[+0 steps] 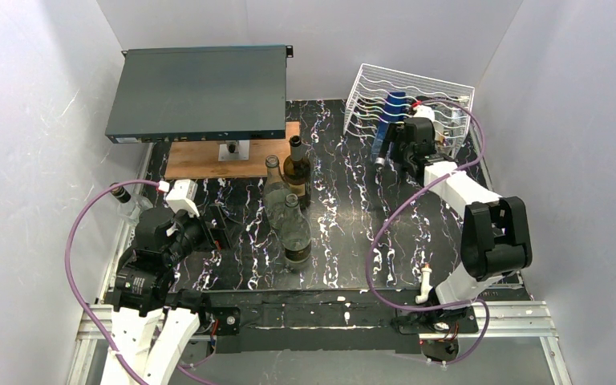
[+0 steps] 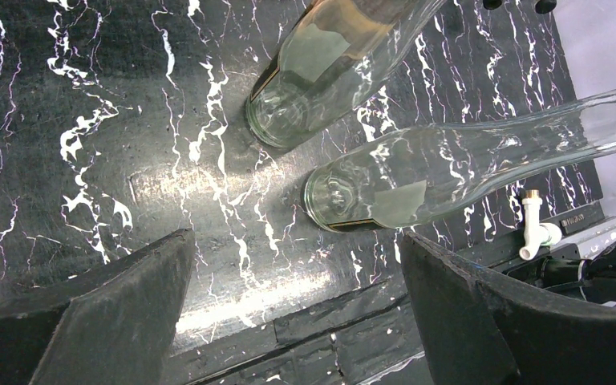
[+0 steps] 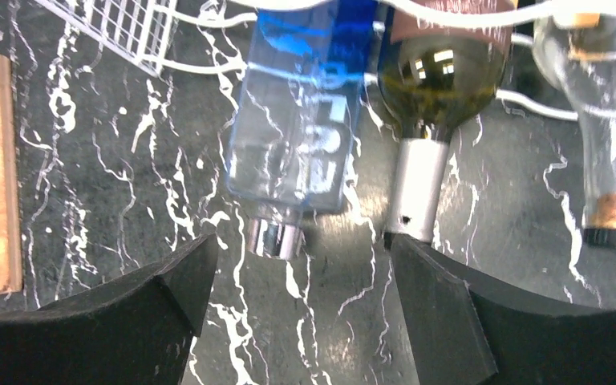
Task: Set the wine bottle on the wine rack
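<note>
The white wire wine rack stands at the back right. A blue wine bottle lies in it, and its silver cap points out toward my right gripper. That gripper is open just in front of the cap, with only the table between its fingers. In the top view the right gripper sits at the rack's front beside the blue bottle. My left gripper hangs open over the table at the near left, holding nothing.
An olive bottle with a silver neck and a clear corked bottle also lie in the rack. A dark bottle and two clear bottles stand mid-table. A dark flat box stands over a wooden board at the back left.
</note>
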Available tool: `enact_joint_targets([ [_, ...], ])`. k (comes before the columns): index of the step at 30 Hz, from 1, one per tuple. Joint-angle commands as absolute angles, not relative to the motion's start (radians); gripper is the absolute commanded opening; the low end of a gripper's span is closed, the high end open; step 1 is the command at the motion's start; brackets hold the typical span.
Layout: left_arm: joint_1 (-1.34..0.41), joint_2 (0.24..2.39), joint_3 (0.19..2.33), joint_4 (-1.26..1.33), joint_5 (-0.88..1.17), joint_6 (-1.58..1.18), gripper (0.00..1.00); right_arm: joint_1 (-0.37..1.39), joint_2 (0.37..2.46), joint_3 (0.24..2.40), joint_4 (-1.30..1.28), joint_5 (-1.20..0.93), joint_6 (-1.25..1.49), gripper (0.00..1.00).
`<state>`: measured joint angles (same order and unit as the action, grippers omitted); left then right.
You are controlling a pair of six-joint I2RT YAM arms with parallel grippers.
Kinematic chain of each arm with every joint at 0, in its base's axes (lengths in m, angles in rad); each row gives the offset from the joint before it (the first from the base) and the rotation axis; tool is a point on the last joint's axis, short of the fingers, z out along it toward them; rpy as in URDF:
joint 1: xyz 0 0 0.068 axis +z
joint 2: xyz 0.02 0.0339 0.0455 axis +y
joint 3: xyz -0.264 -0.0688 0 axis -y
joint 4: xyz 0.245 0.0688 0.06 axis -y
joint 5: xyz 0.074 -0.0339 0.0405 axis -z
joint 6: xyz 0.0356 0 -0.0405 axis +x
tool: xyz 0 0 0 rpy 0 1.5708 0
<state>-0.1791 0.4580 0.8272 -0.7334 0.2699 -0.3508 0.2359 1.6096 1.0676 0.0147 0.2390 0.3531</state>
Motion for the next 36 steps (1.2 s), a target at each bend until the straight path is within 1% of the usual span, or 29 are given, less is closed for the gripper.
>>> enact_joint_targets([
  [1, -0.182, 0.472, 0.824, -0.721, 0.284, -0.339, 0.99, 0.233, 1.639, 1.211, 0.003, 0.229, 0.277, 0.9],
  [4, -0.182, 0.471, 0.824, -0.721, 0.277, -0.34, 0.99, 0.233, 1.737, 1.366, -0.037, 0.204, 0.273, 0.93],
  [9, -0.182, 0.471, 0.828, -0.73, 0.257, -0.344, 0.99, 0.233, 1.946, 1.696, -0.121, 0.176, 0.261, 0.95],
  [15, -0.181, 0.481, 0.831, -0.736, 0.24, -0.345, 0.99, 0.232, 2.198, 2.006, -0.212, 0.074, 0.189, 0.94],
  [18, -0.181, 0.489, 0.831, -0.736, 0.235, -0.345, 0.99, 0.232, 2.273, 2.106, -0.272, 0.05, 0.177, 0.91],
  [20, -0.181, 0.493, 0.831, -0.736, 0.235, -0.347, 0.99, 0.233, 2.286, 2.101, -0.275, 0.036, 0.186, 0.88],
  [26, -0.178, 0.502, 0.831, -0.736, 0.239, -0.347, 0.99, 0.233, 2.229, 1.93, -0.212, 0.007, 0.236, 0.84],
  [29, -0.178, 0.506, 0.831, -0.736, 0.242, -0.345, 0.99, 0.233, 2.192, 1.867, -0.209, -0.049, 0.252, 0.82],
  [36, -0.178, 0.499, 0.83, -0.733, 0.245, -0.345, 0.99, 0.232, 2.091, 1.724, -0.199, -0.128, 0.26, 0.8],
])
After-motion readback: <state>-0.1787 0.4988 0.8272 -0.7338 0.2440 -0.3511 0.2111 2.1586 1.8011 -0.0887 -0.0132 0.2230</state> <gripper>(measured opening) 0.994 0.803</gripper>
